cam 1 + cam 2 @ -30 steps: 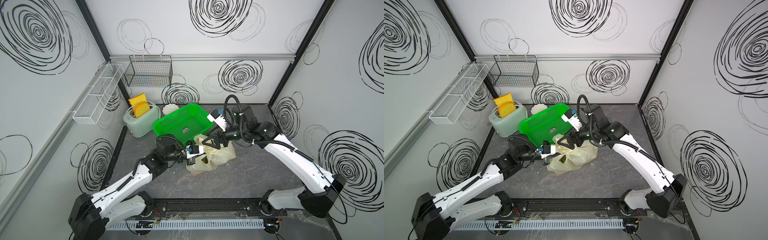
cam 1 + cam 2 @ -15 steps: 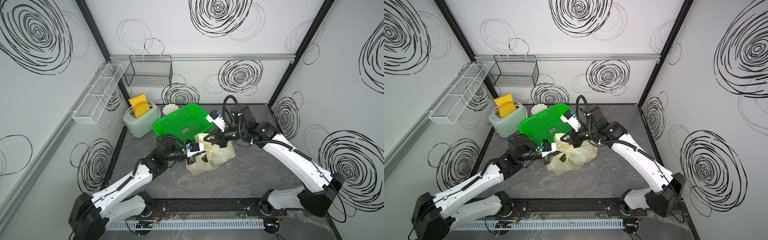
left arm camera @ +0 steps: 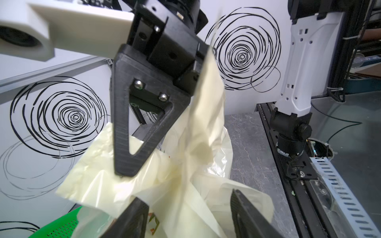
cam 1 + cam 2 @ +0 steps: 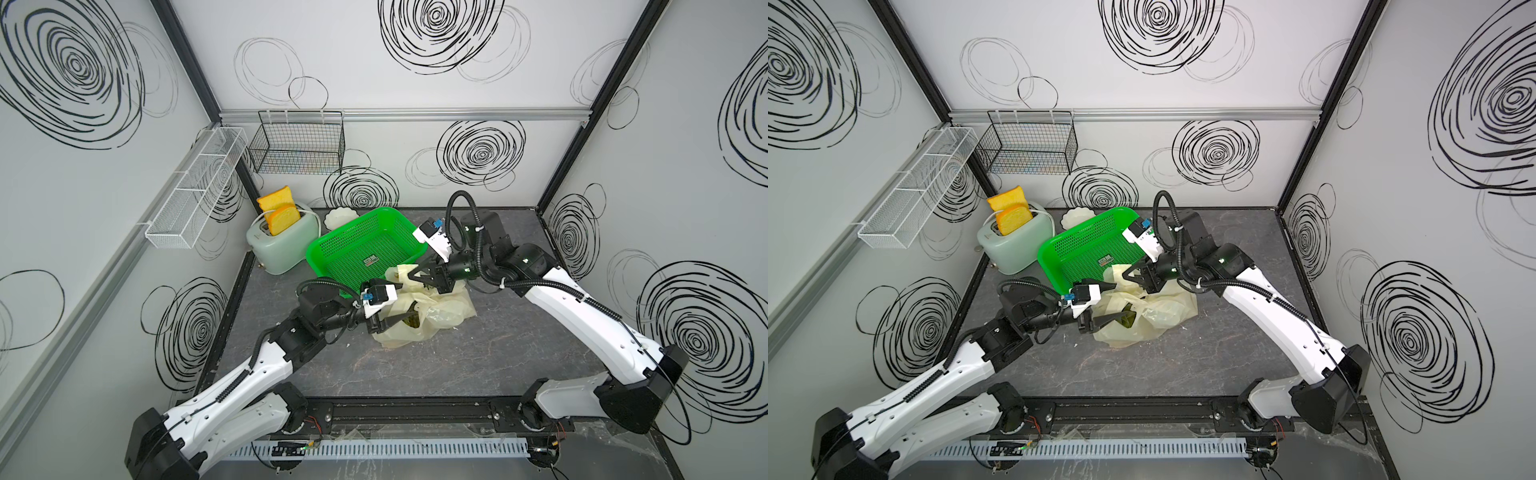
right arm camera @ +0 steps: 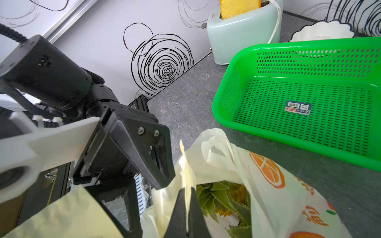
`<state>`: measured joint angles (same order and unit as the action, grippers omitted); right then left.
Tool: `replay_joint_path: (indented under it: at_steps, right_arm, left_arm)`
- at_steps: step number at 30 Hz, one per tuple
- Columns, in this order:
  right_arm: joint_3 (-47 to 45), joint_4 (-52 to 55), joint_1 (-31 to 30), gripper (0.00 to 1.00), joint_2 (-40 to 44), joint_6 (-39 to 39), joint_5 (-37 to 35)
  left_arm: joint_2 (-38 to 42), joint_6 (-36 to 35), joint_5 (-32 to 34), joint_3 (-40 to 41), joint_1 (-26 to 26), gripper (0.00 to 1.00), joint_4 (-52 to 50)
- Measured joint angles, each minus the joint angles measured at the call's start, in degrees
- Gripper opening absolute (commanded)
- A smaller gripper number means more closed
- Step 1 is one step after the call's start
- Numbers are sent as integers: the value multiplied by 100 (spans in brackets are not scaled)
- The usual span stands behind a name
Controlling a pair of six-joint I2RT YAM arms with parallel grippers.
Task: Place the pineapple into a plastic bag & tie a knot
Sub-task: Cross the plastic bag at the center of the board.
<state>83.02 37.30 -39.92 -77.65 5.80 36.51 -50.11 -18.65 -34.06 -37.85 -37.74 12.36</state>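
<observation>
**Left wrist view.** We look out along the left gripper (image 3: 187, 195). Its two black fingers (image 3: 132, 220) stand well apart in the foreground, with crumpled film of the plastic bag (image 3: 97, 179) between them. Beyond them hangs the right gripper (image 3: 125, 171). We see one triangular finger side-on, its tip over a fold of the bag, and a blurred pale yellow strip (image 3: 206, 99) of the bag runs alongside it. A scrap of orange and green print (image 3: 153, 219) shows on the bag near our fingers. Behind lie the grey tabletop (image 3: 247, 144), a corner of the green basket (image 3: 61, 225), the right arm's base (image 3: 290, 125) on a black rail (image 3: 305, 197), and the spiral-marked wall (image 3: 61, 115).
</observation>
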Motion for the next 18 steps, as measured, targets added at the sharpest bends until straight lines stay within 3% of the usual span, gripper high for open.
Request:
replay_joint_path:
  at_steps: [2, 5, 18]
  right_arm:
    - [0, 0, 4, 0, -2, 0, -39]
    - [0, 0, 4, 0, -7, 0, -85]
    - [0, 0, 4, 0, -37, 2, -153]
  left_arm:
    - [157, -44, 101, 0, 26, 85, -136]
    - [319, -68, 179, -24, 31, 89, -356]
    - [127, 20, -90, -1080, -273, 86, -813]
